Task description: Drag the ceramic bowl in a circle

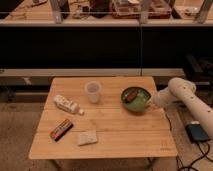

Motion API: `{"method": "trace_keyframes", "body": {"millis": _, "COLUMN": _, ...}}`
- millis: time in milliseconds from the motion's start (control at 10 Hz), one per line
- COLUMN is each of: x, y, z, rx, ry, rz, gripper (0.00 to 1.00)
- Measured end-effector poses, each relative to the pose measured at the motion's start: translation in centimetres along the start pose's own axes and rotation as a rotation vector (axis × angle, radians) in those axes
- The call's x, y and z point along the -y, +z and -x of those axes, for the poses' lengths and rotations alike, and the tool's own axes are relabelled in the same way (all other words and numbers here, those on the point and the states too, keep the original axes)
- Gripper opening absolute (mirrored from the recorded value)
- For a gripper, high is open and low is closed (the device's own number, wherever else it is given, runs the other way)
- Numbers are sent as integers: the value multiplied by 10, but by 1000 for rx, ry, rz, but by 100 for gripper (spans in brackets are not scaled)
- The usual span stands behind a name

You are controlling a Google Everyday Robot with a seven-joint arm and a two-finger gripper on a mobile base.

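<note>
Round glossy green ceramic bowl (138, 104) at two o'clock on pale wooden table (115, 131), gripper (149, 104) against its three-o'clock rim, grip cannot be told.

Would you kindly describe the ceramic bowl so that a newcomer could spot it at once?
Start at the wooden table and look to its far right part, where the gripper is at a rim. That is the ceramic bowl: round, shallow and glossy green, wider than the translucent cup to its left.
</note>
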Motion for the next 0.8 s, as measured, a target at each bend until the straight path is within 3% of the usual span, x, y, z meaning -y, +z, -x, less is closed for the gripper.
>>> {"method": "trace_keyframes", "body": {"millis": 200, "x": -47, "y": -16, "z": 15, "rx": -15, "ry": -26, "rz": 55, "gripper": 0}}
{"method": "trace_keyframes", "body": {"millis": 400, "x": -73, "y": -26, "z": 32, "rx": -23, "ry": -56, "rz": 88, "gripper": 0}}
{"method": "trace_keyframes", "body": {"millis": 600, "x": -85, "y": -30, "z": 52, "rx": -13, "ry": -81, "rz": 103, "gripper": 0}}
{"method": "trace_keyframes", "body": {"millis": 800, "x": -86, "y": -30, "z": 55, "rx": -11, "ry": -86, "rz": 105, "gripper": 0}}
